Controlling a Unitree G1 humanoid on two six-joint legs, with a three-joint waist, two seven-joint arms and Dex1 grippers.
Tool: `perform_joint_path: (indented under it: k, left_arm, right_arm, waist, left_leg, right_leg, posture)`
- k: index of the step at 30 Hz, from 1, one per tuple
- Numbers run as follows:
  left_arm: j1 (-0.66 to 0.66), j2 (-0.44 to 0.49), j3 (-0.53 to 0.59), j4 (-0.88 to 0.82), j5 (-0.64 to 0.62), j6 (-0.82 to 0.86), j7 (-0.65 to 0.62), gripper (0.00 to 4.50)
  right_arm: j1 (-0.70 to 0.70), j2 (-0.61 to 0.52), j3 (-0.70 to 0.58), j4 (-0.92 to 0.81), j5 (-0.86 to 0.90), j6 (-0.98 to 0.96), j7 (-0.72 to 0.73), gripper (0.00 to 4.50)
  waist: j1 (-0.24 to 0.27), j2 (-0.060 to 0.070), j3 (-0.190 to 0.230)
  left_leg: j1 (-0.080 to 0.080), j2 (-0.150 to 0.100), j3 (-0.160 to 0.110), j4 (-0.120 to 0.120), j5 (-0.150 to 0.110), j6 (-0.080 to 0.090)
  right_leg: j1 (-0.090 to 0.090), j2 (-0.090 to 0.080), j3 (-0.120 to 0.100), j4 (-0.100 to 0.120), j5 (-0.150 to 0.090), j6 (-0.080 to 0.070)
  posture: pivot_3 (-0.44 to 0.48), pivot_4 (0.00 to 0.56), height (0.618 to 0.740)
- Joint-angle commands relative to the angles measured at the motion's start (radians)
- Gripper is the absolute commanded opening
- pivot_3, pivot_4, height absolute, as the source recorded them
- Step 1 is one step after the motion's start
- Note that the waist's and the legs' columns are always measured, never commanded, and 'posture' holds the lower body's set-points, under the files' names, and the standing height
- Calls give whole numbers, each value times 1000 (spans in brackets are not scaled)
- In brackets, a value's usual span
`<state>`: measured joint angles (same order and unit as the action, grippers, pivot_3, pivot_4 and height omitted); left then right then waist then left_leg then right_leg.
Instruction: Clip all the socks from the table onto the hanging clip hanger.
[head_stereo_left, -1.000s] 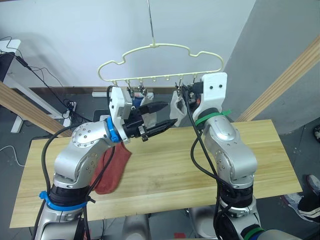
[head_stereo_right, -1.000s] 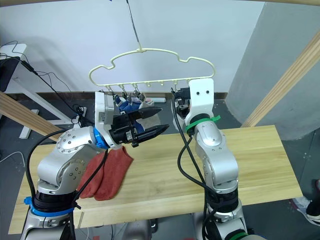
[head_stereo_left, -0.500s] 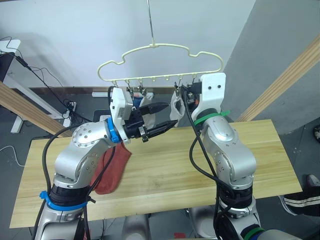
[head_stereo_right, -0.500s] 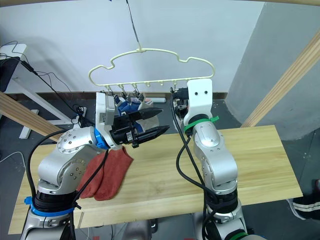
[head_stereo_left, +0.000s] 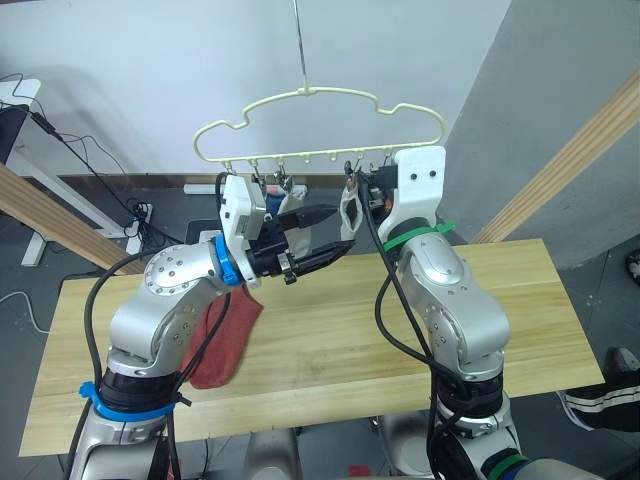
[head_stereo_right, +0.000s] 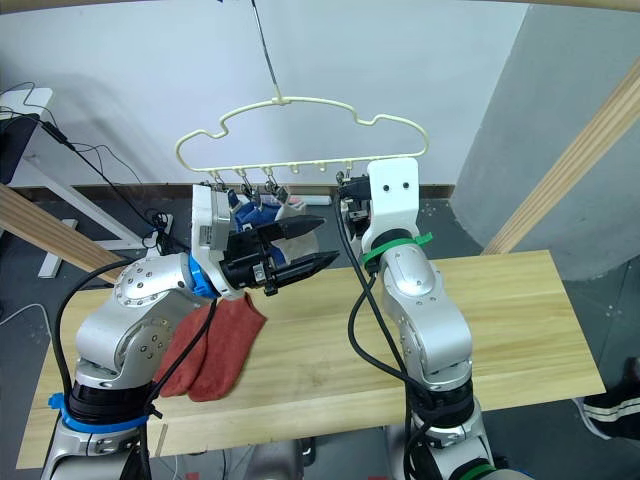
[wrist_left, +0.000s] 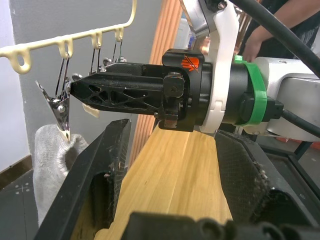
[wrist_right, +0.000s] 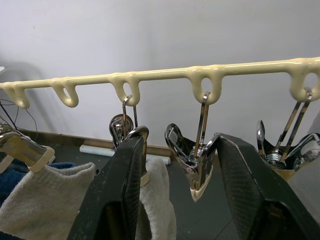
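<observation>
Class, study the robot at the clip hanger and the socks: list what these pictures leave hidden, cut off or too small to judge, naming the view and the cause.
1. Rust-red socks, eye views: the left arm overlaps them.
2. Blue socks, right eye view: the left gripper hides most of them.
3. Light grey sock, right wrist view: cut off at the edge.
4. Clip hanger, eye views: clips too small to tell which are free.

Head stereo pair high above table (head_stereo_left: 330, 330); wrist views close beneath clip hanger (wrist_right: 165, 76).
</observation>
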<state>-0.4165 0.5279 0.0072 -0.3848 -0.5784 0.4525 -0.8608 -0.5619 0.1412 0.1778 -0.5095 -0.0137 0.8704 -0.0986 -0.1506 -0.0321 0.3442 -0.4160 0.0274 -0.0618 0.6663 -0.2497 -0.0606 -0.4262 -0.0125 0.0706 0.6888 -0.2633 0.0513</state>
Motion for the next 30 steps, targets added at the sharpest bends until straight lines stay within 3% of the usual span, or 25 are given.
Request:
perform_joint_path:
  k: [1, 3, 6, 15, 19, 25, 30]
  left_arm:
    - [0, 3, -1, -17, 2, -16, -3, 2982]
    - [1, 3, 0, -18, 3, -16, -4, 2982]
    - [3, 3, 0, -18, 5, -16, -5, 2982]
    - [30, -3, 16, -28, -8, -6, 15, 2982]
    - [140, -61, 40, 1, 106, -74, 171, 2982]
    - [399, -195, 19, 15, 337, -124, 483, 4480]
    - [533, -324, 85, 43, 438, -103, 716, 4480]
  right_arm:
    - [-31, 57, 10, -50, 9, -43, -17, 1045]
    - [-30, 55, 12, -49, 7, -55, -20, 478]
    - [-29, 53, 13, -47, 8, -62, -21, 12]
    - [-32, 45, 14, -37, 10, -71, -14, 12]
    - [-33, 41, 12, -32, 11, -72, -10, 12]
    - [-38, 31, 7, -30, 14, -64, 3, 0]
    - [-35, 19, 5, -32, 16, -50, 23, 0]
  waist:
    - [0, 0, 0]
    - [0, 0, 0]
    - [0, 0, 0]
    - [-1, 0, 0]
    - [-5, 0, -5]
    - [-18, 0, -15]
    - [-16, -1, -16]
  left_leg:
    - [0, 0, 0, 0, 0, 0]
    - [0, 0, 0, 0, 0, 0]
    - [0, 0, 0, 0, 0, 0]
    - [0, 0, 0, 0, 0, 0]
    - [0, 1, 0, -1, 0, 0]
    - [0, 2, 0, -2, 0, 0]
    - [0, 1, -1, -1, 0, 1]
  right_leg:
    - [0, 0, 0, 0, 0, 0]
    - [0, 0, 0, 0, 0, 0]
    - [0, 0, 0, 0, 0, 0]
    - [0, 0, 0, 0, 0, 0]
    - [0, 0, 0, -1, 0, 0]
    - [0, -2, 1, -2, 0, 0]
    - [0, -2, 0, 0, 0, 0]
  posture:
    - [-235, 267, 737]
    - [-235, 267, 737]
    - [-235, 266, 737]
    - [-233, 263, 737]
    - [-233, 264, 737]
    - [-229, 270, 737]
    - [-226, 275, 737]
